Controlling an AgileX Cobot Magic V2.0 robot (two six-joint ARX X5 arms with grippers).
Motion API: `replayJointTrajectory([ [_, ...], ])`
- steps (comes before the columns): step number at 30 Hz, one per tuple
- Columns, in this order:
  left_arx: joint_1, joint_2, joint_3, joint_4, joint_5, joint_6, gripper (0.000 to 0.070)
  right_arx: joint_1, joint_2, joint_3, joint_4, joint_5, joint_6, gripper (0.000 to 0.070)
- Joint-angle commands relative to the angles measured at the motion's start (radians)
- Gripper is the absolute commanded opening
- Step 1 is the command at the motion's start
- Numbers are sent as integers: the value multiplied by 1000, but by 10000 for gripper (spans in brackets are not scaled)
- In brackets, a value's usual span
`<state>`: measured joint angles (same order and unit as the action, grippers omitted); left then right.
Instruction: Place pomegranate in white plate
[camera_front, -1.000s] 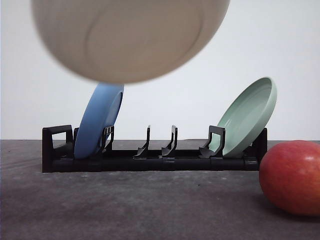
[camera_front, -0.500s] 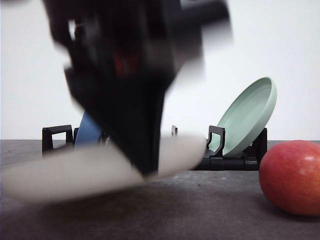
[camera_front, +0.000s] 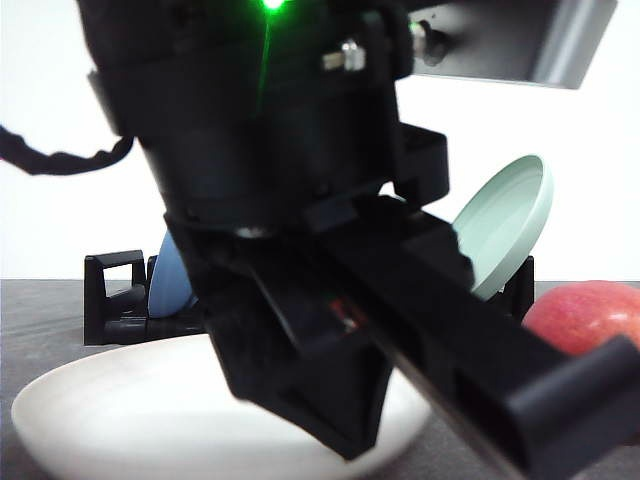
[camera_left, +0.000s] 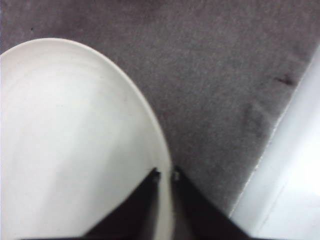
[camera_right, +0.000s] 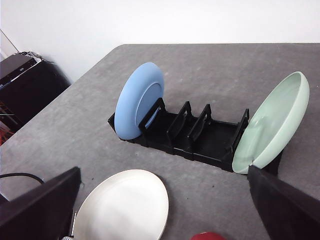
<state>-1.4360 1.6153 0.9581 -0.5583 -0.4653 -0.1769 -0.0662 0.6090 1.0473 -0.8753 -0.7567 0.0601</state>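
Observation:
The white plate (camera_front: 120, 420) lies flat and low over the grey table, near the front left. My left gripper (camera_left: 164, 175) is slightly open at the white plate (camera_left: 65, 140), its two dark fingers astride the rim. The left arm's black body (camera_front: 280, 200) hides the middle of the front view. To the right of the plate on the table is the red pomegranate (camera_front: 590, 315), half hidden behind the arm. From above, the right wrist view shows the white plate (camera_right: 122, 207) and the pomegranate's red top (camera_right: 207, 236). My right gripper (camera_right: 162, 175) hangs open above them, holding nothing.
Behind the plate stands a black dish rack (camera_right: 195, 137), with a blue plate (camera_right: 140, 100) in its left slot and a pale green plate (camera_right: 272, 122) leaning at its right end. The table's far edge meets a white wall; dark equipment (camera_right: 30, 80) sits off the table's left.
The white plate was up high a second ago; my left arm has swung it down to the table, and the arm now hides most of the rack. The pomegranate has not moved.

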Motion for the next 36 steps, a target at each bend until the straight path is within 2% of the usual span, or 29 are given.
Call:
replayJointTrajectory([
  [1, -13, 5, 10, 1, -7, -29, 281, 1, 3, 18, 6, -3, 12, 700],
  [3, -8, -7, 10, -1, -7, -51, 486, 7, 3, 18, 6, -3, 17, 700],
  [4, -8, -12, 11, -3, -7, -59, 559, 12, 3, 18, 6, -3, 23, 700],
  [6, -5, -31, 16, -17, -7, -85, 631, 23, 4, 18, 4, -3, 43, 700],
  [9, -2, -83, 28, -36, -7, -135, 635, 48, 12, 18, -9, -3, 72, 700],
  [16, 5, -281, 69, -104, -5, -167, 634, 148, 83, 16, -123, 12, 70, 700],
  [19, 5, -392, 74, -141, 5, -169, 633, 193, 137, 14, -169, 73, 65, 700],
  [24, 5, -591, 74, -187, 71, -166, 631, 282, 266, 13, -226, 193, 57, 700],
  [32, 5, -873, 74, -269, 214, -166, 625, 423, 495, 13, -256, 420, 1, 700],
  [36, 4, -988, 74, -318, 234, -177, 625, 474, 603, 13, -260, 486, -2, 700],
])
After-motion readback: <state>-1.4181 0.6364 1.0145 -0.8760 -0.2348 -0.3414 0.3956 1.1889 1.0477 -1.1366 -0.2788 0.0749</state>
